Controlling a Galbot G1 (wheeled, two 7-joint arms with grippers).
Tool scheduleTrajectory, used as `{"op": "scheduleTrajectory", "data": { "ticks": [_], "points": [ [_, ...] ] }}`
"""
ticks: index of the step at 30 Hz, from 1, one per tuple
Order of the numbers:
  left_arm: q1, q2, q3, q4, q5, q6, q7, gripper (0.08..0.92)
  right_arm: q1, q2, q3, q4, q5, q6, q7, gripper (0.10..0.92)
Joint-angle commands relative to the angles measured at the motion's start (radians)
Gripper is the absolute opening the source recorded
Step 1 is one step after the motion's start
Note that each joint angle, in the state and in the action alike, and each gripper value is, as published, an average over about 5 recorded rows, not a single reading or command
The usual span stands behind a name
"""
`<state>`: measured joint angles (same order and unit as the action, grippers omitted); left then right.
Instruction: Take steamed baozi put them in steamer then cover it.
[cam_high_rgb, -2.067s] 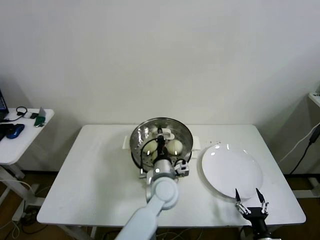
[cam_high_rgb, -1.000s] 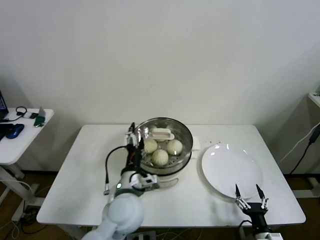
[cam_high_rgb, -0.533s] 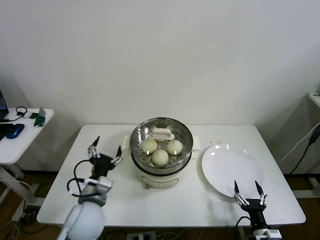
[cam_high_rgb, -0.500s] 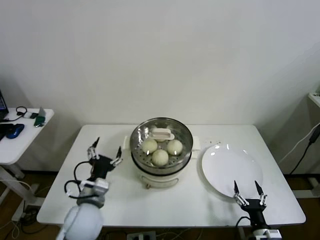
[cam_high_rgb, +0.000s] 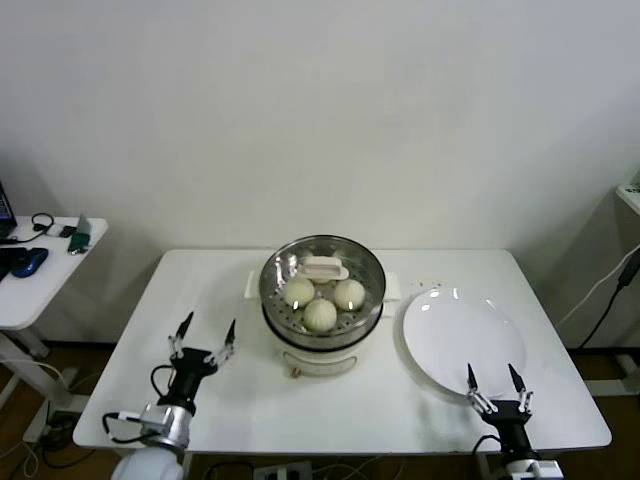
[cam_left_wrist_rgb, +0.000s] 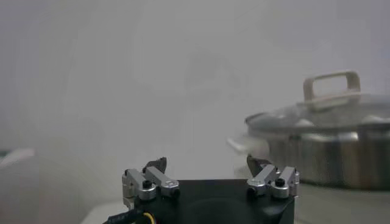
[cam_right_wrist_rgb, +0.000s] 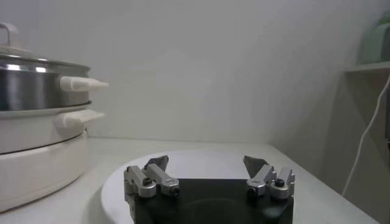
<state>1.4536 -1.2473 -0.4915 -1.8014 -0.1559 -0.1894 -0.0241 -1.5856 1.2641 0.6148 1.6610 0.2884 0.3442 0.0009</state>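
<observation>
The steel steamer (cam_high_rgb: 345, 336) stands mid-table on its cream pot base (cam_high_rgb: 320, 360). The glass cover lies on it, with its cream handle (cam_high_rgb: 325, 268) on top. Three baozi (cam_high_rgb: 319, 315) show through the glass; a fourth is hidden. My left gripper (cam_high_rgb: 203, 338) is open and empty at the table's front left, apart from the steamer. In the left wrist view the gripper (cam_left_wrist_rgb: 207, 163) faces the wall, with the covered steamer (cam_left_wrist_rgb: 341, 152) off to the right. My right gripper (cam_high_rgb: 493, 385) is open and empty at the front right, by the plate's near edge; it also shows in the right wrist view (cam_right_wrist_rgb: 206, 163).
A bare white plate (cam_high_rgb: 463, 340) lies right of the steamer; it shows in the right wrist view (cam_right_wrist_rgb: 201, 159) beside the steamer (cam_right_wrist_rgb: 30, 76). A small side table (cam_high_rgb: 40, 265) with headphones and a mouse stands off to the left. A cable (cam_high_rgb: 610, 295) hangs at the far right.
My left gripper has let go of the cover on the steamer and drawn back to the table's front left, open. The right gripper has barely moved.
</observation>
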Motion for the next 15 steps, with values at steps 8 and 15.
{"op": "scheduleTrajectory", "data": {
  "ticks": [8, 15],
  "points": [
    [0.049, -0.011, -0.023, 0.125, -0.089, -0.167, 0.038, 0.823, 0.001, -0.002, 0.001, -0.004, 0.008, 0.003, -0.006, 0.823],
    [0.059, -0.011, -0.025, 0.113, -0.082, -0.159, 0.037, 0.823, 0.002, 0.0, 0.0, -0.002, 0.006, 0.002, -0.006, 0.823]
  ]
}}
